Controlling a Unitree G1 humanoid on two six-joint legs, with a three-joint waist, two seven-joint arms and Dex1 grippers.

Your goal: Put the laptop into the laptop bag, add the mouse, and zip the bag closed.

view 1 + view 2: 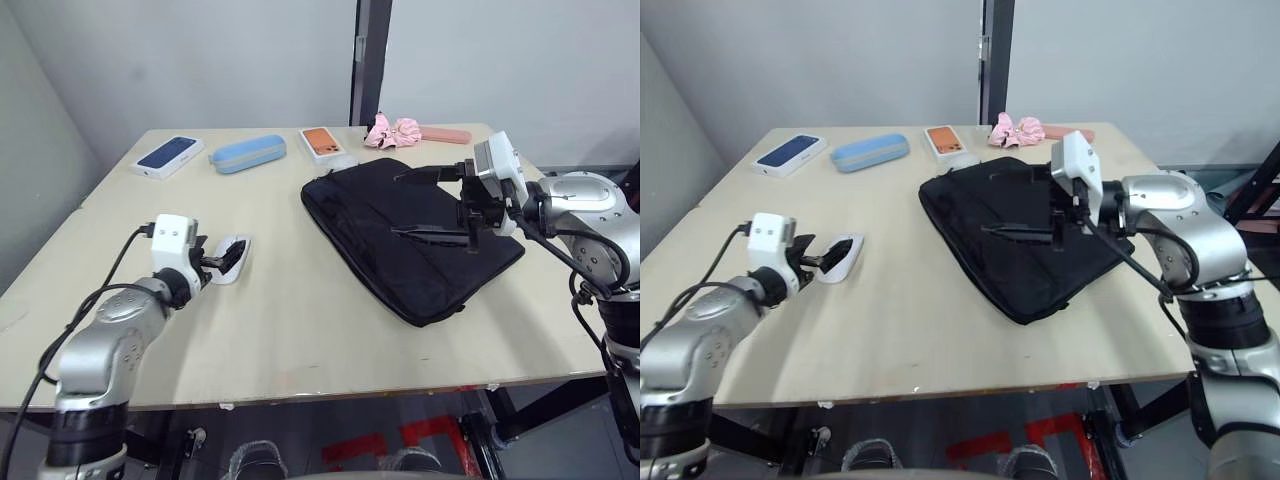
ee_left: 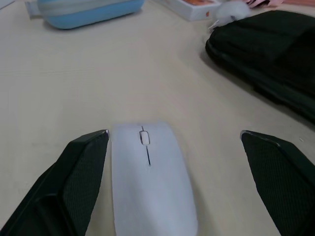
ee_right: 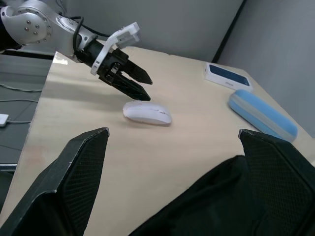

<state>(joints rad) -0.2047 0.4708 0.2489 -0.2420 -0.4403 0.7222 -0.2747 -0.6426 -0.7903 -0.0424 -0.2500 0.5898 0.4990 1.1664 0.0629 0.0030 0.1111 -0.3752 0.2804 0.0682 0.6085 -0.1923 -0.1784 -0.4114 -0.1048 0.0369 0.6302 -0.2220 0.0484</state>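
Both our pairs of fingers gape wide: left gripper (image 2: 172,184) straddling the mouse (image 2: 151,182), right gripper (image 3: 172,184) over the laptop bag (image 1: 410,238).

My rig's arms are chunky rounded silver-grey metal shells with black joint bands between the segments. Each wrist carries a boxy white plastic camera block, and loose black cables loop along both forearms. The left gripper (image 3: 129,81) has two black wedge-shaped fingers with a fine mesh-like texture and thin pale edges, on a white bracket. I see the same textured black fingers (image 3: 78,177) on the right gripper (image 1: 472,222).
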